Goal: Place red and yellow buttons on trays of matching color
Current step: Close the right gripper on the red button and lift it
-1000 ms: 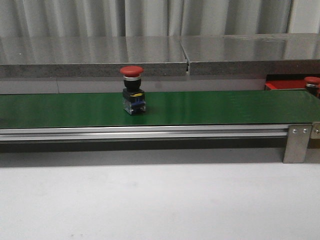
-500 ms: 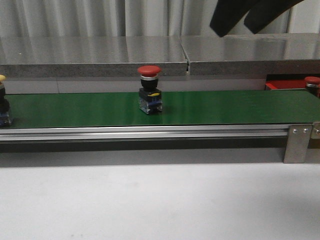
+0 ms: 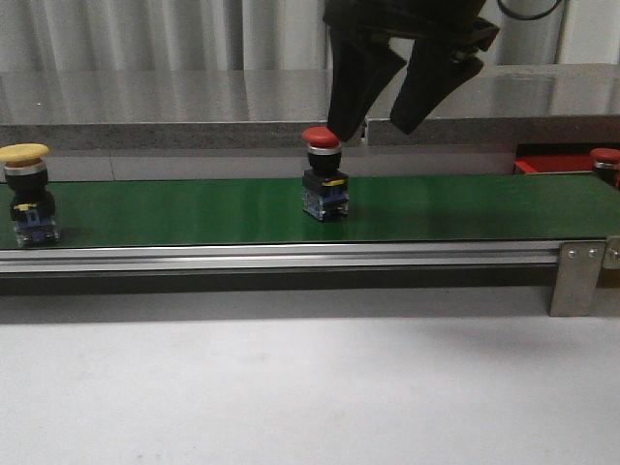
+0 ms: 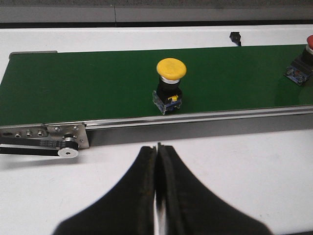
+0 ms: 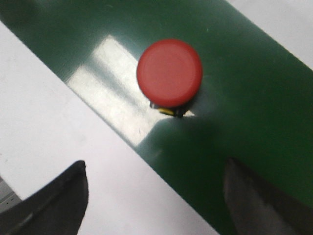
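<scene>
Red-capped, the red button [image 3: 323, 180] stands upright mid-way along the green belt [image 3: 174, 211] beneath the spread, empty right gripper [image 3: 378, 124], so closing off-centre on the cap could topple it, while the left gripper [image 4: 157, 161] rests clenched.

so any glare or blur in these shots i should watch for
Right wrist view: a bright glare patch on the green belt beside the red button, and the right gripper fingers look soft and out of focus. Front view: the stone counter behind the belt shows streaky reflections. Left wrist view: evenly lit, the yellow button is sharp.
</scene>
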### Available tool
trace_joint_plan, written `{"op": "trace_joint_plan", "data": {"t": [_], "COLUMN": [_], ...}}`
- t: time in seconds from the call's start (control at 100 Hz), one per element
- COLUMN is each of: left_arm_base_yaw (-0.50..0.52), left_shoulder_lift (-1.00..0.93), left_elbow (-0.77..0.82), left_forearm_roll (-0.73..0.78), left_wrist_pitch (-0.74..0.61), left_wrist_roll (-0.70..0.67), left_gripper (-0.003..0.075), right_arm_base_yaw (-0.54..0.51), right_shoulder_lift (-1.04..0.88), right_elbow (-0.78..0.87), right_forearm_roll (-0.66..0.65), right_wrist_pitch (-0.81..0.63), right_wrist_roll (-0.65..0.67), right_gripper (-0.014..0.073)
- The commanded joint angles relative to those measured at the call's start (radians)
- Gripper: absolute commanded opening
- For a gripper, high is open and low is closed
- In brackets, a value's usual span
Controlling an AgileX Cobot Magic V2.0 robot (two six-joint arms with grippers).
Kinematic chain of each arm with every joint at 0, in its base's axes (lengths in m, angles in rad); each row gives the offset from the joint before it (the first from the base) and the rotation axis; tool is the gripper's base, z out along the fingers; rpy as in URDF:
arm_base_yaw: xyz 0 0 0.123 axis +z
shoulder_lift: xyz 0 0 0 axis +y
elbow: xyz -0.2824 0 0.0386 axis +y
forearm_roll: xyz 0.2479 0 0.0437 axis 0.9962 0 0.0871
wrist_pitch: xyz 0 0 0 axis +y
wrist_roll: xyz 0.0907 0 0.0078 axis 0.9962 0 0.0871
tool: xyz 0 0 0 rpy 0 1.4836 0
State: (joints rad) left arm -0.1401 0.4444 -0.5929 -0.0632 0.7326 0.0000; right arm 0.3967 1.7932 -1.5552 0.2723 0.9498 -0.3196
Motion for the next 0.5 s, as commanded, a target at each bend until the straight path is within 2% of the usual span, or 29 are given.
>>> {"op": "trace_joint_plan", "data": {"t": [0.0, 0.27, 0.34, 0.49], "left_arm_base_yaw": [-0.006, -0.006, -0.006, -0.006], "left_shoulder_lift": [0.005, 0.005, 0.005, 0.005], "left_elbow": [-0.023, -0.023, -0.023, -0.023], "left_forearm_roll": [-0.012, -0.012, -0.012, -0.012], "left_wrist_pitch": [-0.074, -0.074, -0.074, -0.074], "left_wrist_roll": [0.000, 0.000, 0.000, 0.000], "left_gripper": [-0.0019, -0.0019, -0.0019, -0.0019], "right_arm_base_yaw": [0.001, 0.001, 0.001, 0.001], "right_shoulder_lift": [-0.014, 0.071, 0.082, 0.087], "right_elbow": [-0.058, -0.104, -0.104, -0.104], "right_forearm_roll": [0.020, 0.018, 0.005, -0.002], "right_wrist_pitch": [-0.059, -0.110, -0.125, -0.136], "right_wrist_roll": [-0.002, -0.002, -0.002, -0.002], "right_gripper": [0.0572, 0.0549, 0.0473, 0.0211]}}
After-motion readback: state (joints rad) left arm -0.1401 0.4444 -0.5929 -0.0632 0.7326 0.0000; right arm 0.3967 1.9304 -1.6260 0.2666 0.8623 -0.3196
